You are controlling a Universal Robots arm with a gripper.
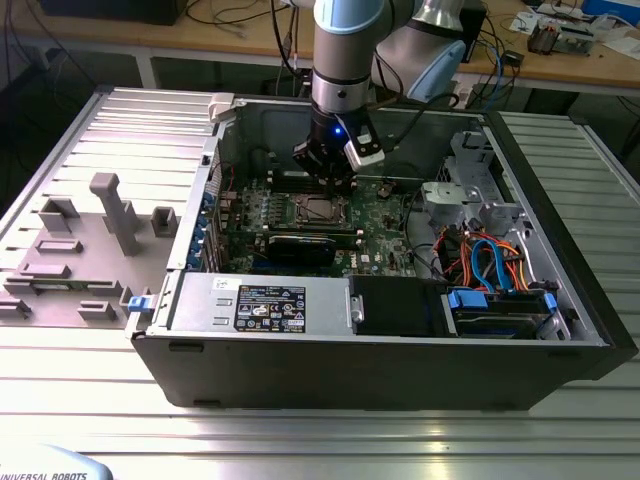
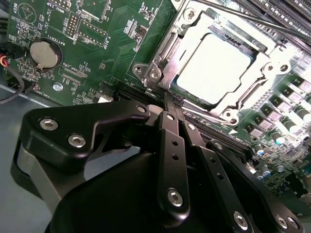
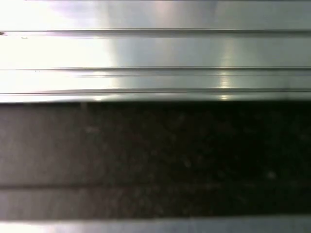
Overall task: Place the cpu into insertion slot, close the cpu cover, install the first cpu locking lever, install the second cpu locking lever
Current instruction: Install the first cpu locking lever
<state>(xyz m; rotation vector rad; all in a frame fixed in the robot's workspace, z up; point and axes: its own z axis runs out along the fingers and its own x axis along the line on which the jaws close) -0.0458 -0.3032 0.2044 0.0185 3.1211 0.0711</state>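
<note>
In the exterior view my gripper (image 1: 328, 180) hangs inside the open computer case, just above the insertion slot (image 1: 318, 209) on the green board. The second wrist view shows the cpu (image 2: 218, 68) lying flat in the insertion slot (image 2: 146, 72), its bright metal top showing through the window of the cpu cover (image 2: 192, 34), which lies down over it. A thin metal lever (image 2: 165, 56) runs along the socket's near side. The black fingers (image 2: 171, 141) press together, and my gripper (image 2: 170, 101) is shut with its tips at the socket's edge beside that lever. Whether the tips touch it I cannot tell.
A black graphics card (image 1: 300, 246) lies just in front of the socket. A labelled power supply (image 1: 265, 300) and a drive bay with blue and orange cables (image 1: 490, 262) fill the case front. Case walls (image 1: 215, 150) surround the board. Grey fixtures (image 1: 115, 215) stand on the ribbed table.
</note>
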